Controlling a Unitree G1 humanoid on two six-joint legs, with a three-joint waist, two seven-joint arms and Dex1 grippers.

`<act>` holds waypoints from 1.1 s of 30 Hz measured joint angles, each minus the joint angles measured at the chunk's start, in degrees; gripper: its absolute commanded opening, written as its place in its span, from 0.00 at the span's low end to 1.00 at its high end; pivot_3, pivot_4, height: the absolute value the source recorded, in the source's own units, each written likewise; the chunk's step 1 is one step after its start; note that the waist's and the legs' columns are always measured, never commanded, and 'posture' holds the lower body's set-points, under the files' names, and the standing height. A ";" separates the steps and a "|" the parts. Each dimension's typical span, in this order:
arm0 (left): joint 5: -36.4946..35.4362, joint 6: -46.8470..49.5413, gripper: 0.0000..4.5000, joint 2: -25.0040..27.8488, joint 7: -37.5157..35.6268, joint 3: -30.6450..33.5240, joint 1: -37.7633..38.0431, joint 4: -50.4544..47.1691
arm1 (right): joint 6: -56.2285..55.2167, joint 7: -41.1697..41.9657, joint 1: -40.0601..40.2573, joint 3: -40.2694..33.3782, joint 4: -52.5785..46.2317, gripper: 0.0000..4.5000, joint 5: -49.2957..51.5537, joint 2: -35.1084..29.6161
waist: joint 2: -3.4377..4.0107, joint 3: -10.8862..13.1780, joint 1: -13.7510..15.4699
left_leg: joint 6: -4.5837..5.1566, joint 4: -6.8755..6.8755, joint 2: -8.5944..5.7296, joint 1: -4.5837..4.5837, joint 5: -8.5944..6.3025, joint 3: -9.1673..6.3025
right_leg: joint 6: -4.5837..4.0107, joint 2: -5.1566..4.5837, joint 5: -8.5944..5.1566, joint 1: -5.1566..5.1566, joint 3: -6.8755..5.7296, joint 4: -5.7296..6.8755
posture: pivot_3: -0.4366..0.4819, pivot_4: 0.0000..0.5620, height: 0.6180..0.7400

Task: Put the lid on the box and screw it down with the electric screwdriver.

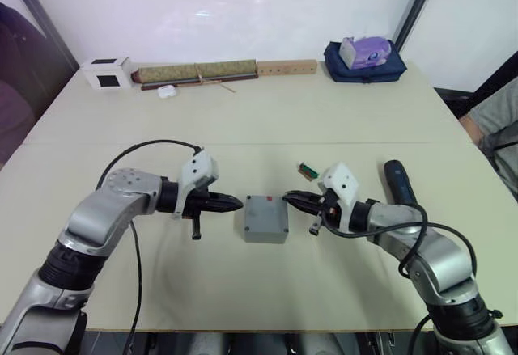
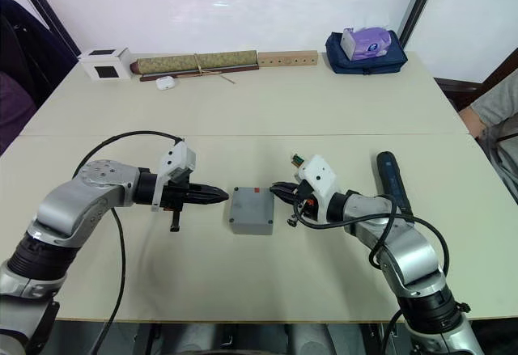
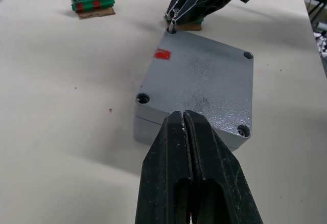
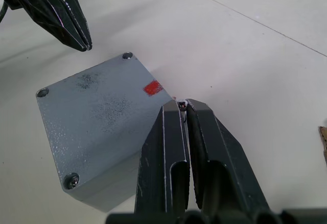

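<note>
Already seated: flat grey square lid (image 3: 202, 78) on the small grey square box (image 1: 265, 218), mid-bench toward the front edge. Right tool (image 4: 181, 104) pinching a small screw at one corner hole; left tool (image 3: 184, 115) closed, empty, beside the box. Not yet picked up: black cylindrical electric screwdriver (image 1: 400, 182), lying toward the right edge.

The lid (image 2: 252, 204) sits on the box (image 2: 250, 224) mid-table, both grippers – left gripper (image 2: 220, 196), right gripper (image 2: 278, 188) – flanking it closely; the electric screwdriver (image 2: 392, 179) lies to its right.
</note>
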 measured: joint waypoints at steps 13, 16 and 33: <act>0.46 -0.41 0.00 -0.71 0.56 -0.01 -0.22 0.80 | 0.04 0.33 -0.01 0.39 0.60 0.74 -0.19 -1.33 | 0.00 0.00 0.01 | 0.00 0.00 0.00 0.00 0.00 0.00 | 0.00 0.00 0.00 0.00 0.00 0.00 | 0.48 0.27 1.00; 0.67 -0.43 0.00 -1.34 0.57 -0.01 -0.36 1.48 | 0.25 0.33 -0.04 0.22 0.60 0.88 -0.02 -1.57 | 0.00 0.00 -0.01 | 0.00 0.00 0.00 0.00 0.00 0.00 | 0.00 0.00 0.00 0.00 0.00 0.00 | 0.48 0.27 1.00; -1.84 -4.26 0.00 -9.44 -2.04 -2.63 -11.31 0.62 | 37.90 -4.19 -22.55 -26.36 20.88 0.94 12.68 -28.10 | 0.01 0.00 0.19 | 0.01 -0.04 -0.06 -0.01 0.00 0.08 | -0.01 -0.05 0.00 0.07 -0.01 -0.17 | 0.48 0.27 1.00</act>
